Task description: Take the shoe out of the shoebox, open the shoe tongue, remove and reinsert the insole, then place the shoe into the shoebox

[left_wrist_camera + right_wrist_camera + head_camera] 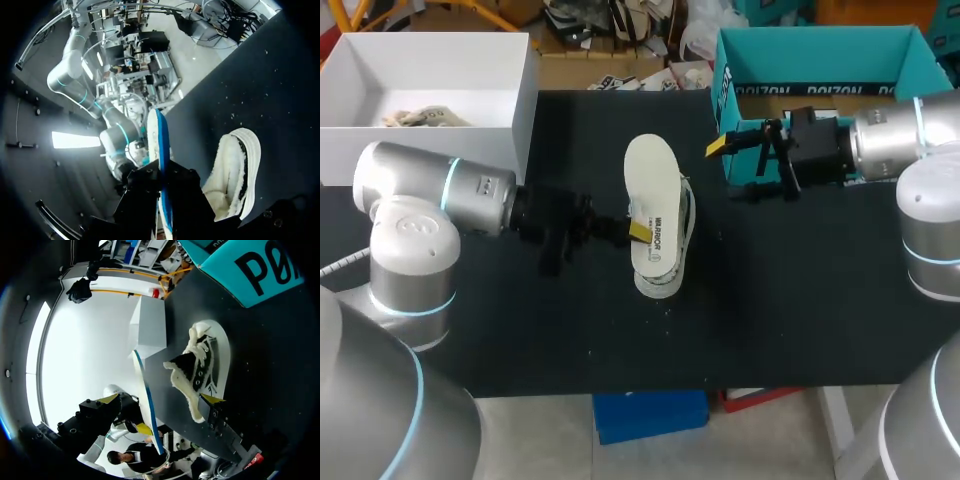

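1. One black worktop (790, 300) carries two boxes: a white box (525, 110) at the upper left of the head view and a teal shoebox (820, 45) at the upper right.
2. There is one shoe (660, 285), pale with dark trim. It lies on the worktop at the middle of the frame, outside the shoebox.
3. There is one insole (653, 190), white on top. It sits over the shoe, its far end pointing to the top of the frame.
4. Two arms come in, one from each side. The left claw (638, 232) is clamped on the insole's left edge.
5. The left wrist view shows the insole (160, 150) edge-on, blue beneath, pinched in the claw (162, 175). The shoe (240, 170) lies just beside it.
6. The right claw (732, 170) hangs at the shoebox's front left corner with its fingers spread and nothing in them.
7. In its own view, the right claw (160, 400) has its two yellow tips wide apart, with the shoe (202, 360) ahead of them.
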Motion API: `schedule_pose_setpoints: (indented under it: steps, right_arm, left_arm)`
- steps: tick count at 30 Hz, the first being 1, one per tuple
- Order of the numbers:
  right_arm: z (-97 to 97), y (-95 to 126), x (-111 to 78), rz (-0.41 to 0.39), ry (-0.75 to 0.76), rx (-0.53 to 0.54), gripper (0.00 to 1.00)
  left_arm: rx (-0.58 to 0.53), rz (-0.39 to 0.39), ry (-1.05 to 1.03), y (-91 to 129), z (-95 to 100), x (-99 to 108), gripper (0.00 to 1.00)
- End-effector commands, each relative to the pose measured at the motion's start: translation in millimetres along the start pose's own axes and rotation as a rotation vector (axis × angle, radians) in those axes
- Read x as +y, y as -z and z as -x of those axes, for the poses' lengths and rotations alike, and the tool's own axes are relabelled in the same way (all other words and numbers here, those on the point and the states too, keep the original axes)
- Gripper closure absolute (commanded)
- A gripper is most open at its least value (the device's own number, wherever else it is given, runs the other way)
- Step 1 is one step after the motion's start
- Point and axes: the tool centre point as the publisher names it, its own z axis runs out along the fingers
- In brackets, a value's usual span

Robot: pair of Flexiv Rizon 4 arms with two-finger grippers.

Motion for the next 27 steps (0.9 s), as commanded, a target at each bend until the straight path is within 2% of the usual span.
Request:
schedule_pose_setpoints:
  steps: [1, 3, 10, 16, 20, 21, 24, 27]
  right_arm:
    - [0.1, -1.7, -0.4, 0.003, 0.0, 0.0, 0.0]
    - [0.1, -1.7, -0.4, 0.003, 0.0, 0.0, 0.0]
    - [-12.1, -12.4, -9.8, -0.041, 0.073, 0.118, 0.0]
    - [-15.3, -30.1, -24.0, -0.084, 0.097, 0.188, 0.0]
    - [-15.9, -43.4, -31.5, -0.096, 0.09, 0.234, 0.06]
    - [-16.3, -46.1, -32.5, -0.098, 0.088, 0.244, 0.13]
    - [-17.1, -55.0, -35.5, -0.106, 0.084, 0.259, 0.2]
    - [-16.5, -62.6, -37.3, -0.111, 0.078, 0.274, 0.33]
  left_arm:
    - [0.001, -0.012, -0.001, -3.3, -1.5, 6.3, 1.0]
    - [0.001, -0.012, -0.001, -3.3, -1.5, 6.3, 1.0]
    - [0.001, -0.012, -0.001, -3.3, -1.5, 6.3, 1.0]
    - [0.001, -0.012, -0.001, -3.3, -1.5, 6.3, 1.0]
    - [0.001, -0.012, -0.001, -3.3, -1.5, 6.3, 1.0]
    - [0.001, -0.012, -0.001, -3.3, -1.5, 6.3, 1.0]
    - [0.001, -0.012, -0.001, -3.3, -1.5, 6.3, 1.0]
    - [0.001, -0.012, -0.001, -3.3, -1.5, 6.3, 1.0]
